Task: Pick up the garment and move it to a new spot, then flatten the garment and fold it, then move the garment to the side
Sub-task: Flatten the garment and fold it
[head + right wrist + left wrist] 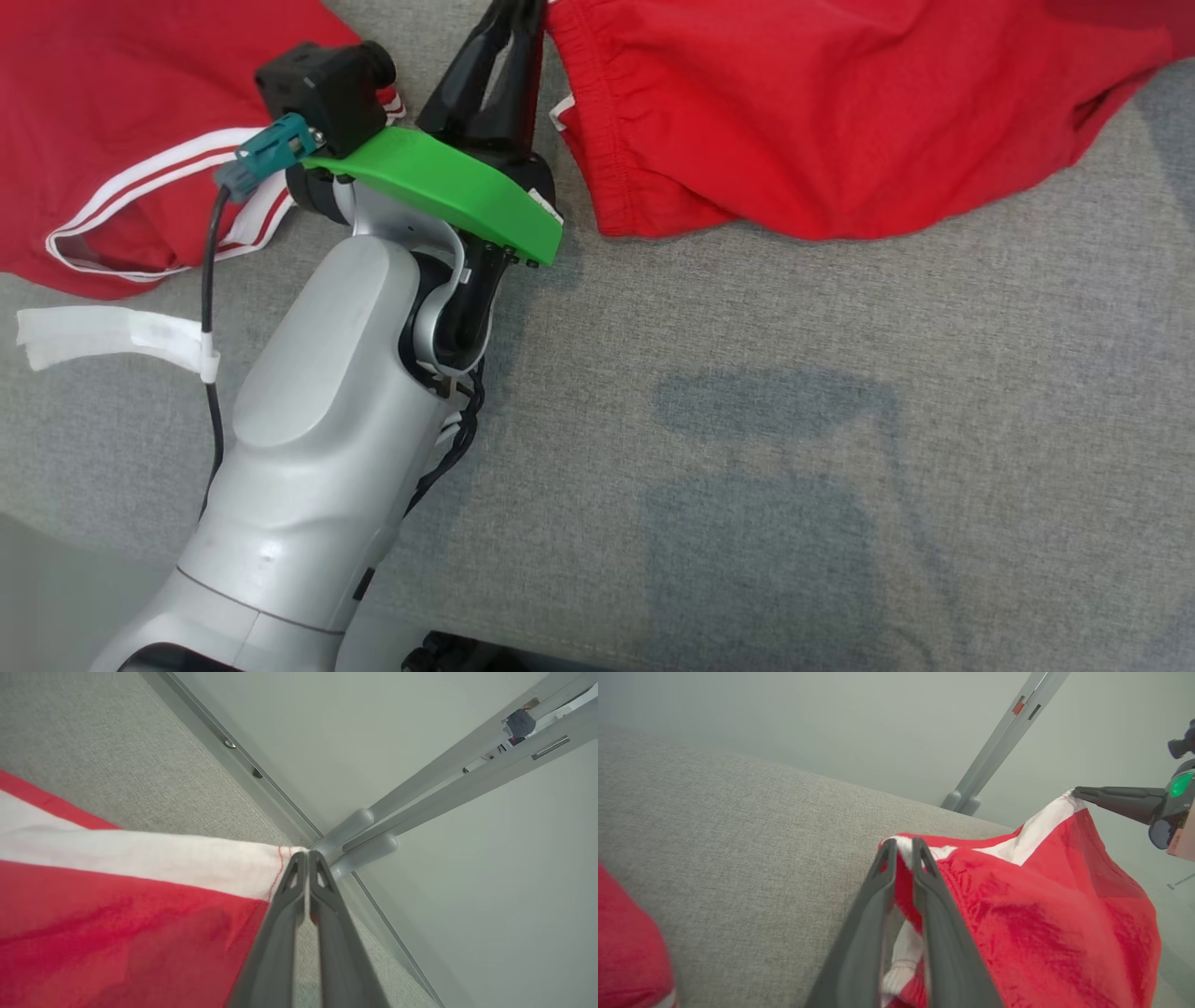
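Grey woven upholstery (747, 420) forms the work surface, with a pale wall and a grey metal post (999, 742) behind it.

**Position of the workpiece.** The red garment (840, 112) lies at the far side of the surface. In the head view, red cloth shows on both sides of the left arm (317, 420). Whether the two parts join beyond the top edge cannot be determined. One white-trimmed edge is raised off the surface and spans between the two grippers.

**Gripper state.**
- Left gripper (904, 842): jaws narrow, with a slim gap. The white hem and red cloth pass between the fingers, and the cloth stands up at the tips. It appears to be pinched.
- Right gripper (307, 855): jaws pressed together on the corner of the white hem beside its red stitching.

**Step in hand (judgement).** The garment is held by one edge at two points, consistent with the move to a new spot or the start of flattening. Folding has not begun.

**Next move (judgement).**
1. Hold the hem taut between both grippers.
2. Draw the cloth toward the bare centre of the surface.
3. Lower both ends together so the panel lands without creases.
4. Guard against slippage at the left pinch.
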`<state>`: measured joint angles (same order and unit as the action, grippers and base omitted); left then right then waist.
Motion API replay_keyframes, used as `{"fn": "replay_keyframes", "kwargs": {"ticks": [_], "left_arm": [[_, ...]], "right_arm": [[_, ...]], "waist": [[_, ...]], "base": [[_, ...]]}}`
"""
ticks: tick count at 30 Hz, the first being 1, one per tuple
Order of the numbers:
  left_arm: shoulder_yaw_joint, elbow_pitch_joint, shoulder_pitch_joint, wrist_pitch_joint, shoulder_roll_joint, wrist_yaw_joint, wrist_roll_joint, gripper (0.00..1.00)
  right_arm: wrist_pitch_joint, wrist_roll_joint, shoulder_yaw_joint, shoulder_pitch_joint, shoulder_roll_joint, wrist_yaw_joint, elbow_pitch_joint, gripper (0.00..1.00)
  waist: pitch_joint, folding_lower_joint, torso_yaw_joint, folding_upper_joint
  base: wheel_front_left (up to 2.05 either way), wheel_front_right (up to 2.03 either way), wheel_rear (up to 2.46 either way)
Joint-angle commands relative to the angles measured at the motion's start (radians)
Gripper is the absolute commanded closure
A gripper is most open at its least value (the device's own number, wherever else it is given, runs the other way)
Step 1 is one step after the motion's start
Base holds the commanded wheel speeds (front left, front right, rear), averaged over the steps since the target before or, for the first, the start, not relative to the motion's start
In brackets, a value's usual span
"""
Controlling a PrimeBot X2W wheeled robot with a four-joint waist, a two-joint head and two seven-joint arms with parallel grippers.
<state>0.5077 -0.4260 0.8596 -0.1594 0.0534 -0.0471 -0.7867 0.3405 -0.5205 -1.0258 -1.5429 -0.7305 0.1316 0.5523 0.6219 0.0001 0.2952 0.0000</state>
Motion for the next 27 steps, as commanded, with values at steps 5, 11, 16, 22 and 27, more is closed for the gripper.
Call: {"fn": "replay_keyframes", "kwargs": {"ticks": [5,11,16,22,27], "left_arm": [[0.008,-0.023,0.032,-0.050,-0.001,0.009,-0.002,0.00],[-0.046,0.014,0.004,-0.104,0.009,0.031,0.067,0.00],[-0.175,0.184,-0.122,-0.105,0.013,0.060,0.224,0.00],[-0.274,0.335,-0.332,-0.105,0.006,0.054,0.360,0.00],[-0.310,0.392,-0.480,-0.105,0.001,0.020,0.412,0.00]], "right_arm": [[-0.080,0.021,0.000,-0.015,0.020,-0.002,0.055,0.00],[-0.201,0.047,0.061,0.012,0.056,-0.002,0.114,0.00],[-0.275,0.036,0.155,0.100,0.077,-0.002,0.135,0.00],[-0.341,0.072,0.307,0.260,0.123,-0.002,0.162,0.00],[-0.382,0.097,0.442,0.395,0.181,-0.002,0.177,0.00]], "waist": [[0.004,-0.0001,0.013,0.0000],[-0.017,-0.0001,0.002,0.0000],[-0.058,-0.0001,-0.019,0.0000],[-0.123,-0.0001,-0.056,0.0000],[-0.181,-0.0001,-0.078,0.0000]], "base": [[0.00,0.00,0.00],[0.00,0.00,0.00],[0.00,0.00,0.00],[0.00,0.00,0.00],[0.00,0.00,0.00]]}}
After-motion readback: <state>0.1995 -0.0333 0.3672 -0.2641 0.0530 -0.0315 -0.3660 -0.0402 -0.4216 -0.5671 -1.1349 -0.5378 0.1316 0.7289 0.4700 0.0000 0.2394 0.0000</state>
